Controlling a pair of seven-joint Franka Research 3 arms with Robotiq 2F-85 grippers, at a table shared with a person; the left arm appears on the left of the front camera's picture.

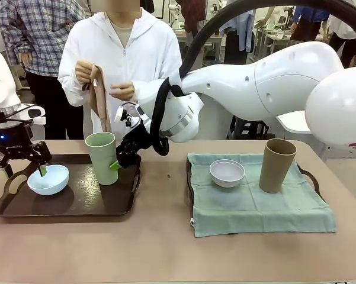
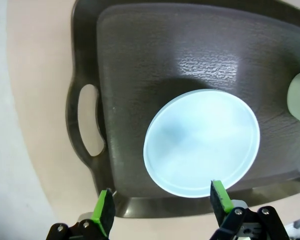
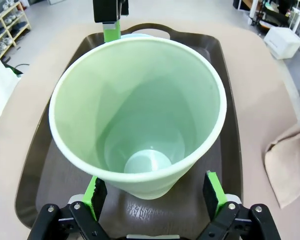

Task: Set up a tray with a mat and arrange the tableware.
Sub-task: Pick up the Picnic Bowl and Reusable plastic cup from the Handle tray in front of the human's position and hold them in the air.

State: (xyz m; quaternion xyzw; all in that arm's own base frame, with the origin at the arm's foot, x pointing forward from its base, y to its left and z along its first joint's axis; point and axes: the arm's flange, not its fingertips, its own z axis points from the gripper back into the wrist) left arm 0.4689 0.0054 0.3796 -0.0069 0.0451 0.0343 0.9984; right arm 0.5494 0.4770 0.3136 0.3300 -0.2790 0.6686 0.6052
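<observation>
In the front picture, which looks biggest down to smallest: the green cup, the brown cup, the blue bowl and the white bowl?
1. Green cup and brown cup: biggest, about alike, so I won't rank them.
2. Blue bowl: a little wider than the white one.
3. White bowl: smallest.

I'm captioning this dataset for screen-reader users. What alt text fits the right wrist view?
A light green tumbler stands upright on a dark tray, between the green-padded fingers of the open right gripper. A beige cloth shows at the right edge.
</observation>
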